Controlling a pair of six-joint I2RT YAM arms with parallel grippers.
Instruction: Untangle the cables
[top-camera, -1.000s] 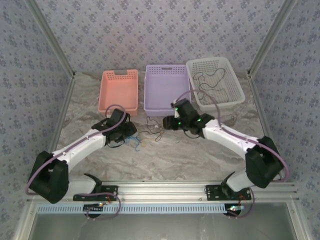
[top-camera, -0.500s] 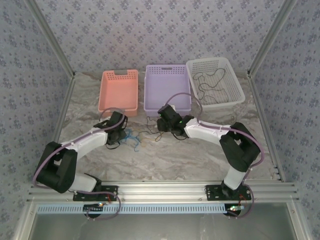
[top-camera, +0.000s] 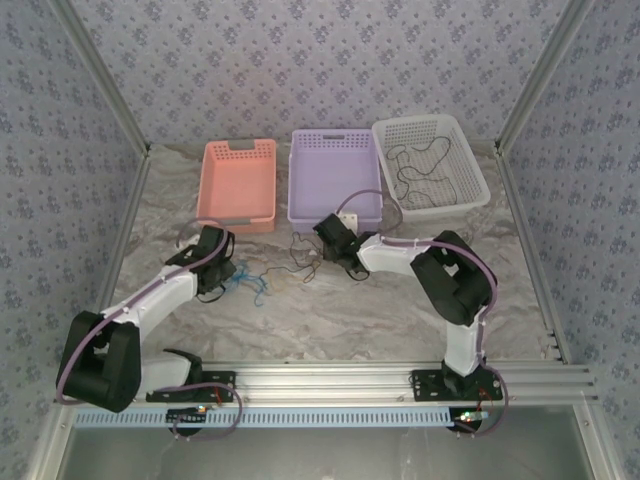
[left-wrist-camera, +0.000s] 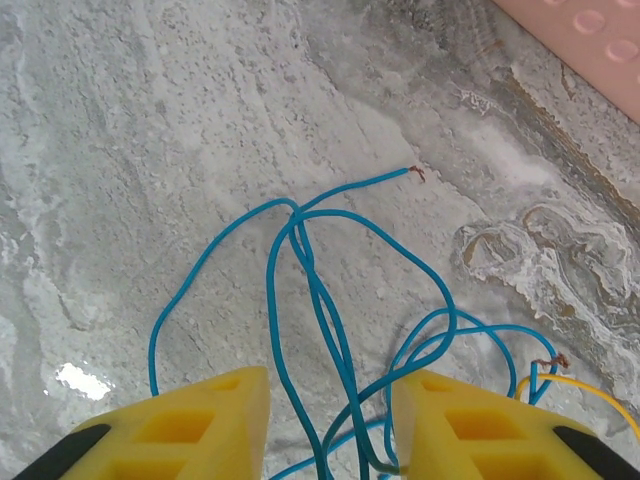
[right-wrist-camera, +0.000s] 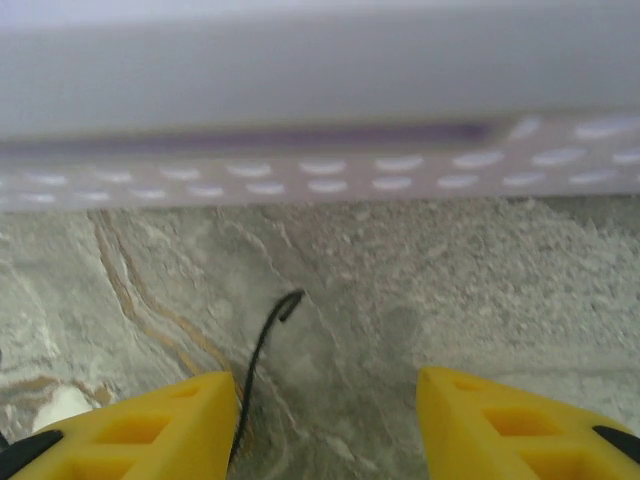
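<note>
Looking down on the counter (top-camera: 330, 310), the cables (top-camera: 275, 275) lie in a loose snarl between the two arms, just in front of the pink basket (top-camera: 238, 185) and the purple basket (top-camera: 335, 190). One dark cable (top-camera: 420, 175) sits apart in the white basket (top-camera: 472, 160).

The left arm is the nearer one to the blue cable (left-wrist-camera: 310, 265). Its jaws stand open, and several blue strands run through the gap between them. They stretch away roughly along the line of reach and cross at a pinch point a little ahead. A yellowish cable (left-wrist-camera: 575, 383) lies outside the gap, off to the right of that view.

The right jaws are open too, held low by the purple basket's wall (right-wrist-camera: 320, 170). The black cable end (right-wrist-camera: 262, 345) points toward that wall. It is well off centre, just beside the inner face of the finger at the left of the wrist view.

To my eye the left jaws could close on blue as they stand. The right jaws would want a small sideways shift to centre the black end first.
</note>
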